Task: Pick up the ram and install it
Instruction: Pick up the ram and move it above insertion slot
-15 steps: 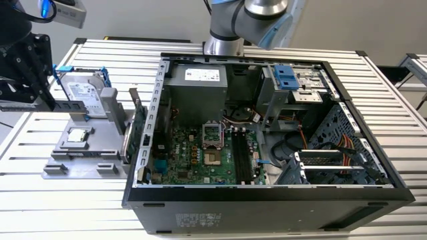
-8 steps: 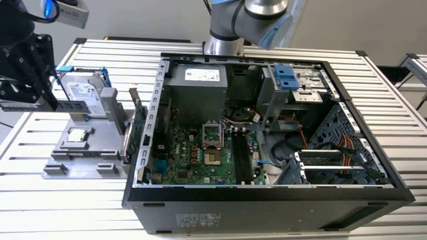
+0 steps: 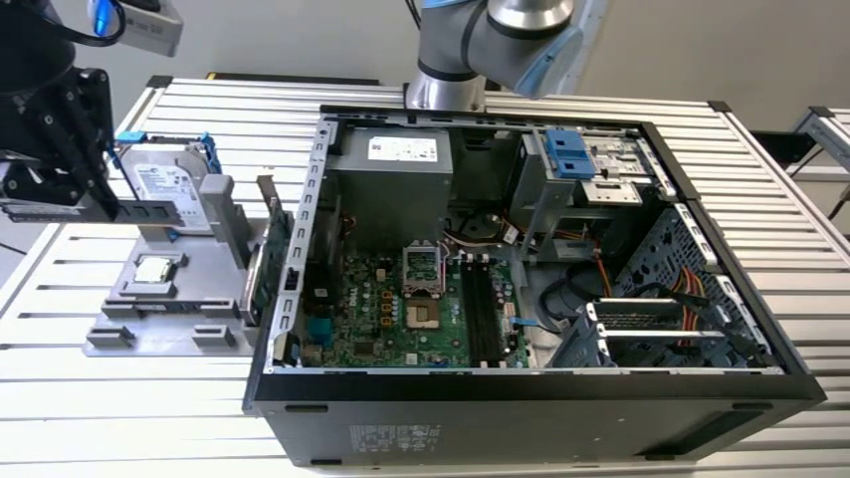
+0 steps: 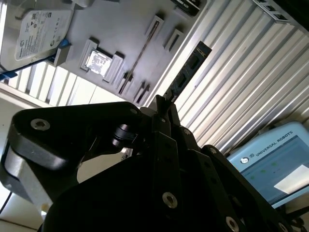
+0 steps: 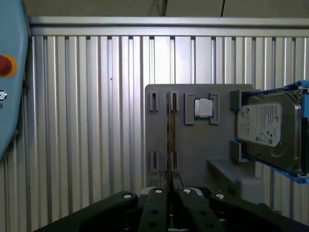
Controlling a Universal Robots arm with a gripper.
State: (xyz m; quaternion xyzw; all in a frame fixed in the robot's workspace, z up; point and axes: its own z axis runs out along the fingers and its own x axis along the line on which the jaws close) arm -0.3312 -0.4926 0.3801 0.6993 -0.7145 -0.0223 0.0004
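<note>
Pinches one end of the ram (image 4: 187, 72) in the hand (image 4: 163, 104), strip jutting ahead; likely light, stiff, fragile, best held by edges.

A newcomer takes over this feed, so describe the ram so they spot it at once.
Find the open computer case, then the grey fixture plate on the exterior view's left of it. By that plate the claw grips the ram by one end. It is a slim dark green strip, unlike the boxy silver hard drive or the larger upright green board beside the case.
</note>
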